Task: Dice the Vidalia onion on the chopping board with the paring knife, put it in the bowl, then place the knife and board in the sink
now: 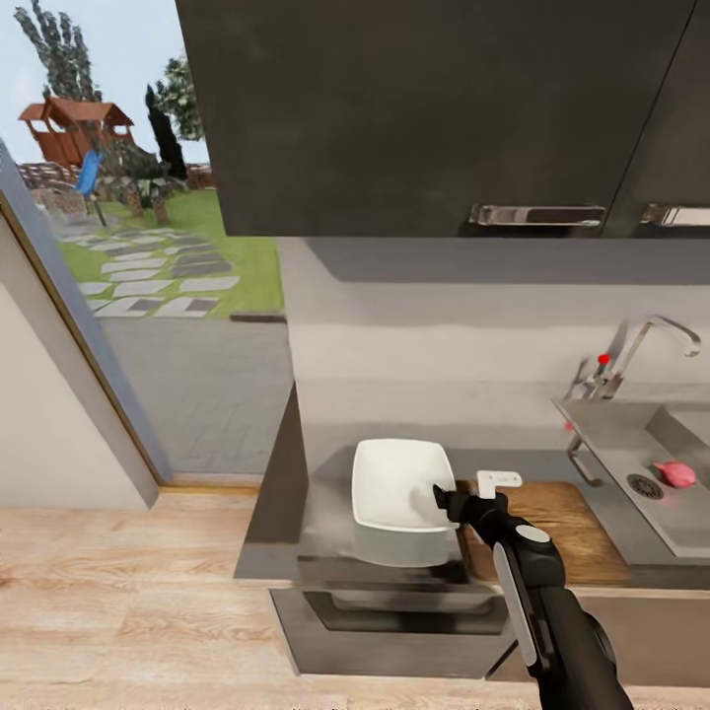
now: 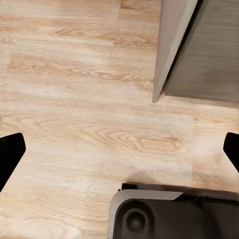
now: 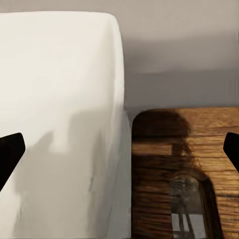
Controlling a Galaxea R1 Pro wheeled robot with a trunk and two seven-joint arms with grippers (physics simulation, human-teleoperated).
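Right tool (image 1: 446,496) hangs nearest the head camera, on its black arm over the seam between bowl (image 1: 399,483) and chopping board (image 1: 557,528); in its wrist view both dark fingertips (image 3: 10,154) sit at the far edges, spread wide, pinching nothing. Below it the white square bowl lies just beside the board's rounded corner, both on the grey bench (image 1: 296,523). The board's long axis runs along the bench toward the sink (image 1: 631,434). Pinkish-red, the Vidalia onion (image 1: 676,474) rests in the basin just beside the round drain (image 1: 645,485), under the chrome tap (image 1: 641,350) with its red knob. Left tool (image 2: 119,149), likewise spread and holding nothing, looks down on the pale wooden floor (image 2: 74,99) by a cabinet corner. Dark wall cabinets (image 1: 434,108) hang above; a garden shows at left.
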